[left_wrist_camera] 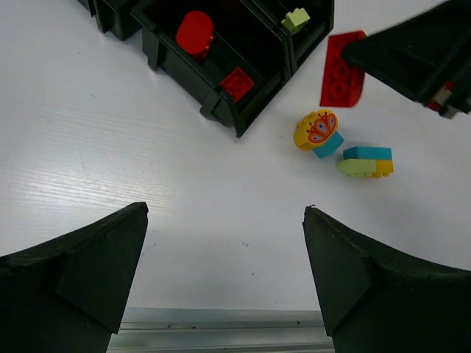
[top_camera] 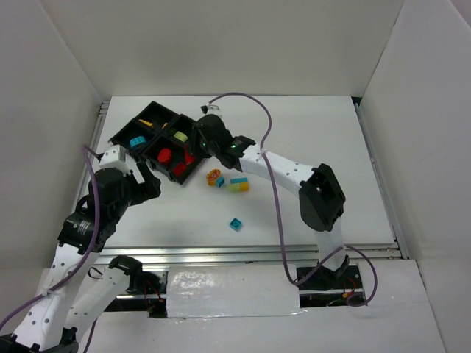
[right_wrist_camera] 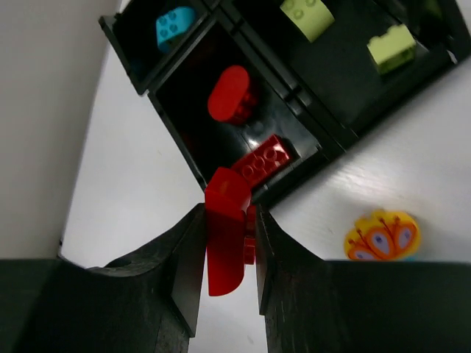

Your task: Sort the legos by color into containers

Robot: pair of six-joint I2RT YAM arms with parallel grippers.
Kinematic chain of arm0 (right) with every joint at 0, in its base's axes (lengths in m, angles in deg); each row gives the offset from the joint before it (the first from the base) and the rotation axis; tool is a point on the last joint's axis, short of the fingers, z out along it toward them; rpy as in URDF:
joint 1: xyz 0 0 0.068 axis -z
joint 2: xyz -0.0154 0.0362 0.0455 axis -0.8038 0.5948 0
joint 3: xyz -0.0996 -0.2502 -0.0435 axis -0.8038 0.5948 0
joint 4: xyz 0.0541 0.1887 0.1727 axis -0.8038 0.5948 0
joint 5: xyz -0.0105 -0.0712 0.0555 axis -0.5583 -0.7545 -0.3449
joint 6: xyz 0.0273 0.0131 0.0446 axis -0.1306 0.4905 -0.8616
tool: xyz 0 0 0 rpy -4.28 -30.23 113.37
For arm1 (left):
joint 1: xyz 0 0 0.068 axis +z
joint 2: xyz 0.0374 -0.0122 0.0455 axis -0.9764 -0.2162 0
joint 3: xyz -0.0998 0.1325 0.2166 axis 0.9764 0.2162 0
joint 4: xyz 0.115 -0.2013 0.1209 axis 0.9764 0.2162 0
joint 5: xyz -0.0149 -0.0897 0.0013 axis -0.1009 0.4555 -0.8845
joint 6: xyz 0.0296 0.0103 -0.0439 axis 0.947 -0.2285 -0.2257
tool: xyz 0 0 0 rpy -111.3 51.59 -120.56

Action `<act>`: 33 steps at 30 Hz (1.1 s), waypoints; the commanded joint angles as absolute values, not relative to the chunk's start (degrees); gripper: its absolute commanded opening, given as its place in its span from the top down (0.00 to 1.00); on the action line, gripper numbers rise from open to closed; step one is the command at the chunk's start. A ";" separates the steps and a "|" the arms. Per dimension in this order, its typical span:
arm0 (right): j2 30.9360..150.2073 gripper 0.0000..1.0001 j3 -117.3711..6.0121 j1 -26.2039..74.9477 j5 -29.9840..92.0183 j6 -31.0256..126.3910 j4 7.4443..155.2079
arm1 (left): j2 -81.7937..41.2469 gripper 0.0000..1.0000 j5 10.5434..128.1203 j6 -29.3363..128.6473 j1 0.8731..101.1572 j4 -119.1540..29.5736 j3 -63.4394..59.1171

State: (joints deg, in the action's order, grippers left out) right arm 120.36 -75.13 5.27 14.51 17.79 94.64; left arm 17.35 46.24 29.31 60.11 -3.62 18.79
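right claw (right_wrist_camera: 228, 217) — clenched on held brick (right_wrist_camera: 224, 243), at tray (right_wrist_camera: 176, 143) edge

**Right claw.** Both fingers are pressed flat on a red brick. The brick stands on edge between them, its rounded end poking past the tips. It hangs clear of the table at the near wall of the red cell. Whether it is over that cell or just short of it cannot be told.

**Tray, straight ahead of the right claw.** Black, with four square cells.
- red cell (right_wrist_camera: 193, 116), nearest the tips: one red round piece (right_wrist_camera: 230, 93) and one flat red brick (right_wrist_camera: 263, 160) lying by the near wall.
- teal cell (right_wrist_camera: 140, 37), ahead and left: one teal brick (right_wrist_camera: 175, 23).
- green cell (right_wrist_camera: 346, 66), ahead and right: two pale green bricks (right_wrist_camera: 307, 15) (right_wrist_camera: 391, 45).
- far cell (top_camera: 156, 114), beyond the others: one yellow piece (top_camera: 146, 123).

**Loose on the table, right of the right claw.**
- flower piece (left_wrist_camera: 316, 129): a yellow disc on a teal base, near the tray corner.
- stack (left_wrist_camera: 366, 162), just beside it: teal over pale green and yellow.
- lone teal brick (top_camera: 235, 224): well apart, back toward the arm bases.

**left claw (left_wrist_camera: 224, 212).** Released, with the jaws spread wide and nothing between them, above bare table. The tray is ahead to its left and the flower piece ahead to its right.
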 commanded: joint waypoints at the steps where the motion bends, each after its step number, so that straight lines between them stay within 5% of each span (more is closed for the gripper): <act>1: 126.28 1.00 -84.09 5.33 14.50 15.56 91.71 | 17.60 0.01 45.42 28.71 61.43 -4.63 18.15; 10: 139.21 0.94 -96.67 5.77 16.69 15.65 90.31 | 16.90 0.01 49.91 30.12 63.10 -5.95 18.85; 12: 140.00 0.73 -97.99 5.77 17.92 16.78 90.14 | 16.73 0.00 50.61 30.38 63.28 -6.21 18.86; 14: 141.15 0.62 -100.45 5.77 20.37 17.93 90.57 | 16.64 0.01 51.66 30.82 63.54 -6.56 18.94; 15: 141.85 0.42 -101.67 5.95 21.00 18.98 91.97 | 16.64 0.00 52.10 30.82 63.63 -6.65 18.94; 17: 142.12 0.30 -104.58 6.04 20.65 19.78 93.64 | 16.64 0.00 52.81 31.09 63.72 -6.83 19.12; 21: 139.75 0.25 -103.54 6.74 20.39 21.53 94.00 | 16.99 0.00 52.81 31.09 63.80 -6.91 19.12; 28: 119.56 0.23 -79.31 7.71 12.32 21.80 94.00 | 17.25 0.01 53.95 31.53 63.89 -7.61 19.56; 33: 97.80 0.10 -55.52 8.93 0.63 18.65 97.94 | 12.09 0.01 62.63 32.59 62.23 -10.78 20.52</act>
State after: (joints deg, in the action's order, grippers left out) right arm 111.03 -63.99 8.03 9.66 20.35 96.87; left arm 15.28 56.08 30.89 63.41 -6.28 19.99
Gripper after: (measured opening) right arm 0.874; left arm 0.994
